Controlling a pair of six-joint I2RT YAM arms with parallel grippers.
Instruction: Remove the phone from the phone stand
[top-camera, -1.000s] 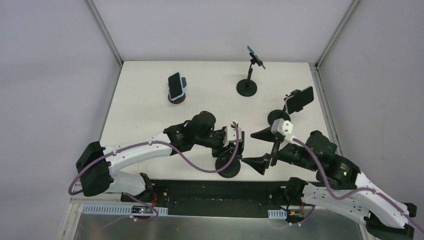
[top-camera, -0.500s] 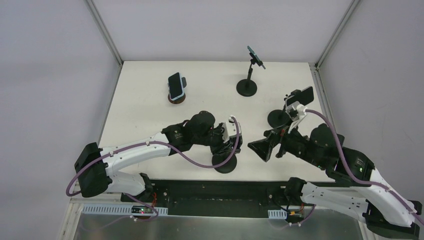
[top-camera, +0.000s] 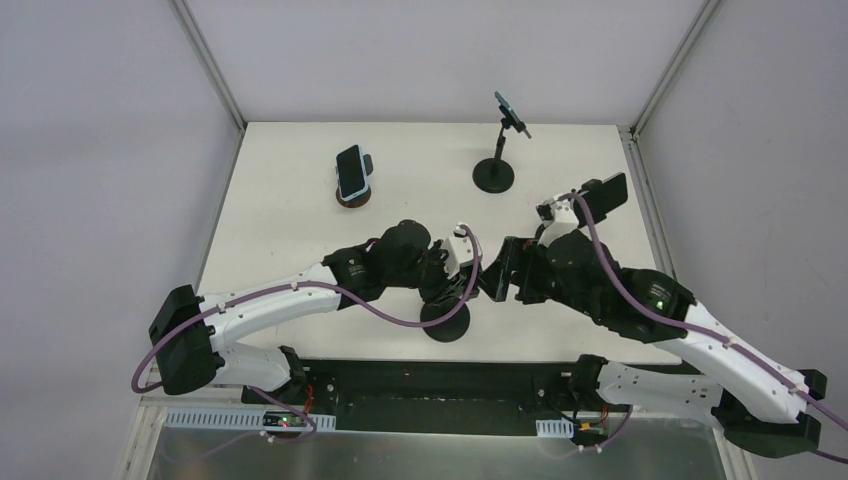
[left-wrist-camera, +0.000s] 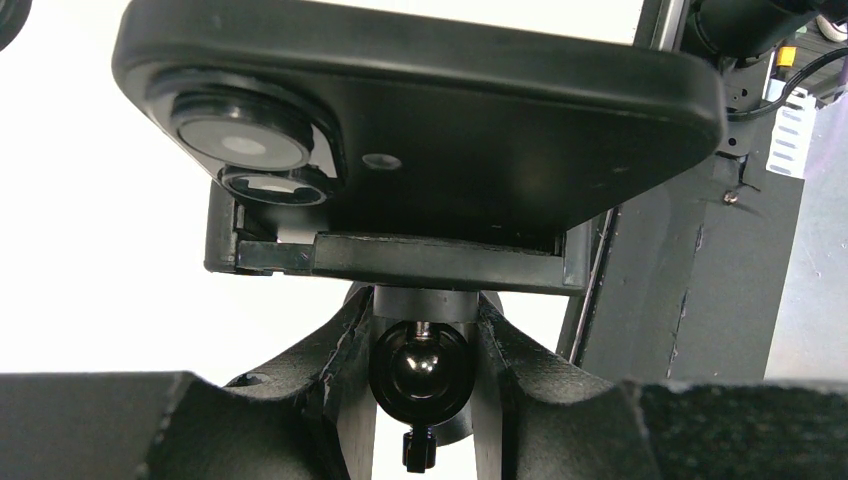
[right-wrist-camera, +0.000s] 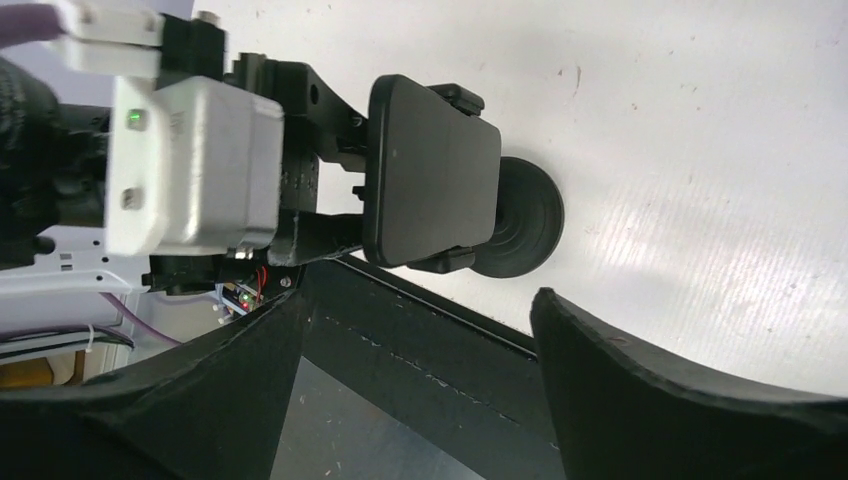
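The phone (left-wrist-camera: 420, 110), in a black case with its camera lenses at the left, sits clamped in the black phone stand (left-wrist-camera: 400, 258). My left gripper (left-wrist-camera: 422, 365) is shut on the stand's ball joint just under the clamp. In the top view this gripper (top-camera: 452, 285) is above the stand's round base (top-camera: 445, 322). The right wrist view shows the phone's dark face (right-wrist-camera: 435, 185) and the base (right-wrist-camera: 522, 230) behind it. My right gripper (right-wrist-camera: 418, 300) is open and empty, a short way from the phone. It also shows in the top view (top-camera: 497, 270), right of the phone.
Three other stands hold phones: a brown one at the back left (top-camera: 352, 172), a tall one at the back (top-camera: 510, 112) and one by the right edge (top-camera: 600, 198). The table's black front rail (right-wrist-camera: 480, 350) shows between my right fingers in the right wrist view.
My right gripper has turned and come down slightly, ending beside the phone. My left gripper and the stand have shifted slightly towards the back.
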